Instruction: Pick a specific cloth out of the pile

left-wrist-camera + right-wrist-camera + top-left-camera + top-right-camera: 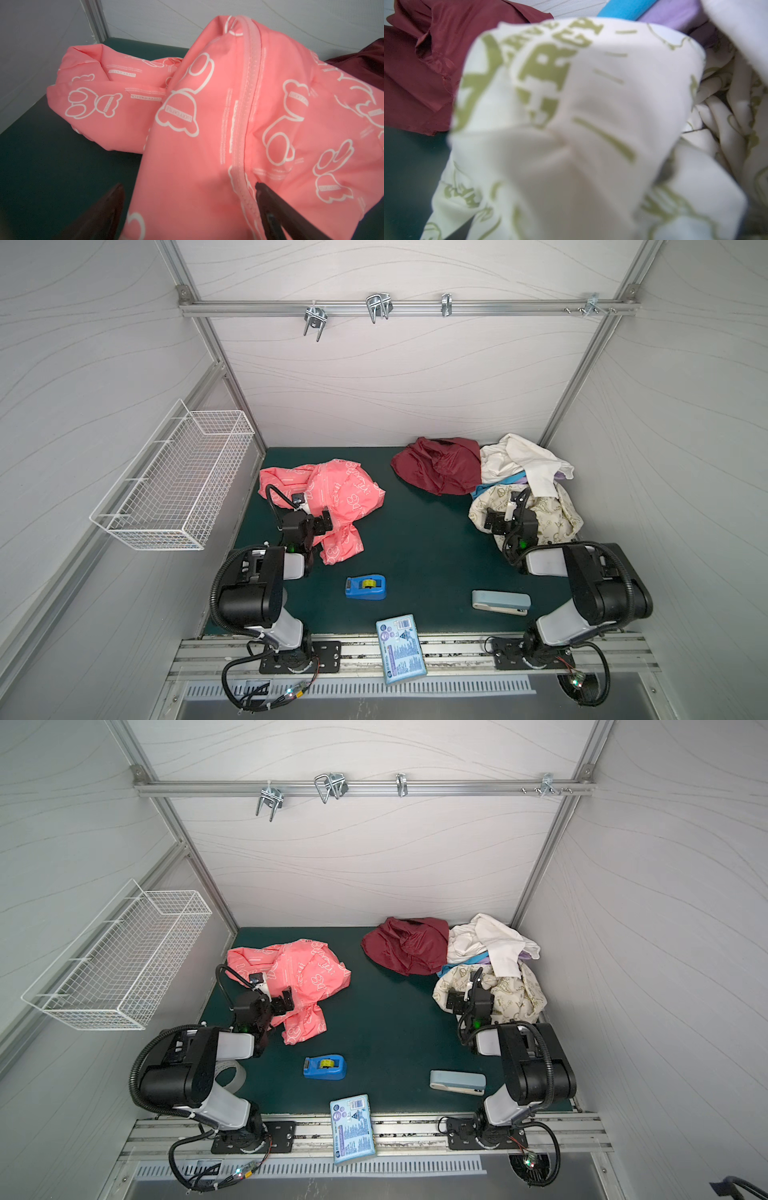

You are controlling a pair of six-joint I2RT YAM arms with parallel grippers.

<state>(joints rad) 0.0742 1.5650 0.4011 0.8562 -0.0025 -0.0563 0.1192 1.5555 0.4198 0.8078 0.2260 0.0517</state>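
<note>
The cloth [345,493], coral pink with white outline print, lies crumpled on the green mat at the left, apart from the pile [528,485] at the far right corner. My left gripper [320,514] hangs over its near part. In the left wrist view the left gripper [189,186] is open, its dark fingers [268,203] straddling a fold of the cloth [207,104] beside its zip seam. My right gripper [509,510] rests on the pile's cream olive-print cloth [571,124], which fills the right wrist view and hides its fingers.
A maroon cloth [440,466] lies left of the pile. A blue tape dispenser [365,587], a pale stapler [500,602] and a blue packet [401,649] sit near the front edge. A white wire basket [174,485] hangs on the left wall.
</note>
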